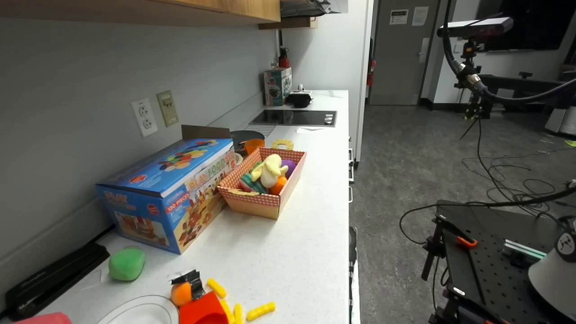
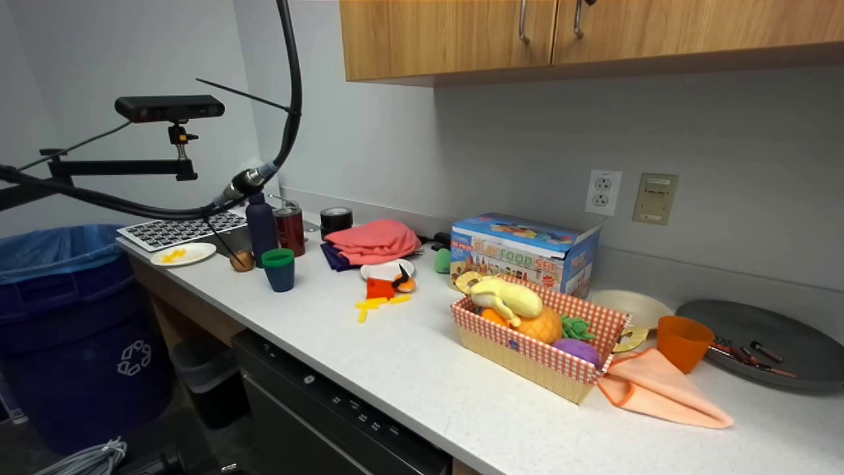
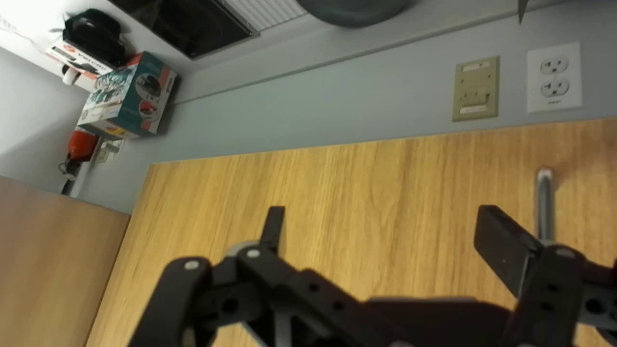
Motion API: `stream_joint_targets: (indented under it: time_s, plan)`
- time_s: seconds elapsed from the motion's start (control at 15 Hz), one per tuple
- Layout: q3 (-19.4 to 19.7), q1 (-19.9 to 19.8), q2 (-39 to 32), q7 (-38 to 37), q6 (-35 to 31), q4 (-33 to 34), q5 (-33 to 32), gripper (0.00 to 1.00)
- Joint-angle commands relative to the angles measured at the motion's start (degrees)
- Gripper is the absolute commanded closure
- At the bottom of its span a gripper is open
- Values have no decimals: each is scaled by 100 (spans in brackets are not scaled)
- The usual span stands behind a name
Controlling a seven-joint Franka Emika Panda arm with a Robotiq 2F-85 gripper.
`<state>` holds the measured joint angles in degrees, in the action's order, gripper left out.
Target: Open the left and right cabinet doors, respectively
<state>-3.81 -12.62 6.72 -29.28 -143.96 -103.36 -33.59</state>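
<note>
In an exterior view, the wooden left cabinet door (image 2: pixel 448 39) and right cabinet door (image 2: pixel 699 26) sit flush, both closed. Their metal bar handles, the left handle (image 2: pixel 523 23) and right handle (image 2: pixel 578 18), flank the central seam. A small dark tip shows by the right handle at the top edge; whether it is my gripper is unclear. In the wrist view, my gripper (image 3: pixel 381 212) stands open before the right door (image 3: pixel 376 193), nothing between its fingers. That door's handle (image 3: pixel 545 202) lies outside the gap, its lower part hidden behind the right-hand finger (image 3: pixel 503 246).
Beneath the cabinet runs a counter (image 2: pixel 395 369) with a play food box (image 2: pixel 508 257), a basket of toys (image 2: pixel 521 359), an orange cup (image 2: pixel 684 343) and a dark pan (image 2: pixel 765 343). Another wooden panel (image 3: pixel 53 260) adjoins at lower left in the wrist view. Cables (image 2: pixel 290 99) hang nearby.
</note>
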Motion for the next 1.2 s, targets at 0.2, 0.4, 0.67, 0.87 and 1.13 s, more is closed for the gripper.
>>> stream_joint_targets:
  time_s: [0.2,0.4,0.67,0.87,1.13]
  plan:
    - [264,497,95,1074,879,579,1171,0]
    - [287,526,9,990,996,842,1348,0]
    - [298,512,-193,693,871,1074,1317,0]
    - [298,556,-319,610,808,1148,1314,0]
    - [297,623,-448,437,743,1248,1152,0]
